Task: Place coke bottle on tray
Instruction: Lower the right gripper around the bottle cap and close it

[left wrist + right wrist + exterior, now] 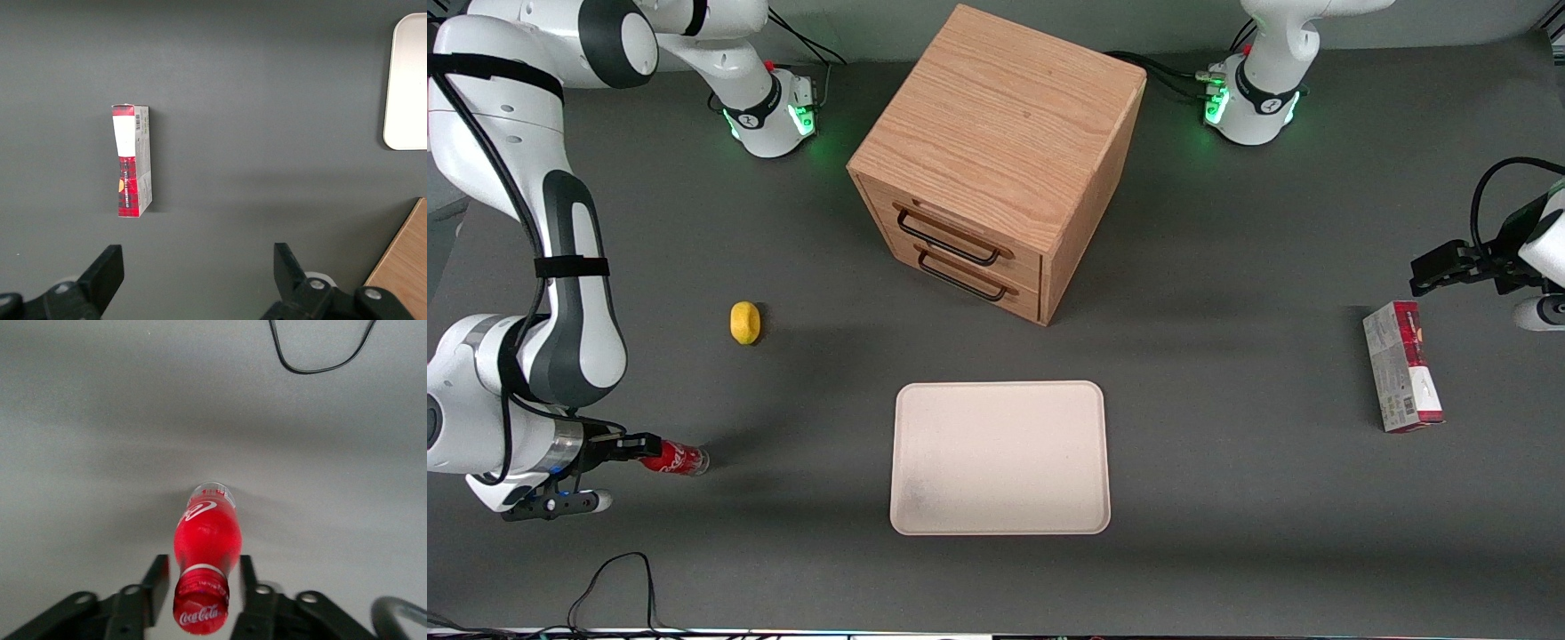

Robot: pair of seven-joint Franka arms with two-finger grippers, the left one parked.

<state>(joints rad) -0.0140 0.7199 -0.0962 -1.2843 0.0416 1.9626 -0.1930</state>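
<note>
Grey table, coke bottle standing upright, cap between open gripper jaws, base down

The gripper sits well above the table at the working arm's end, at the cap end of the coke bottle. The empty tray lies well apart, in front of the wooden drawer cabinet. A lemon lies farther from the camera than the bottle, and a carton box lies toward the parked arm's end.

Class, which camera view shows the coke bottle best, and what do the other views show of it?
The right wrist view: the coke bottle fills the middle, cap between the gripper jaws, white lettering readable. The front view shows it small, near the working arm's end of the table. The left wrist view does not show it.
</note>
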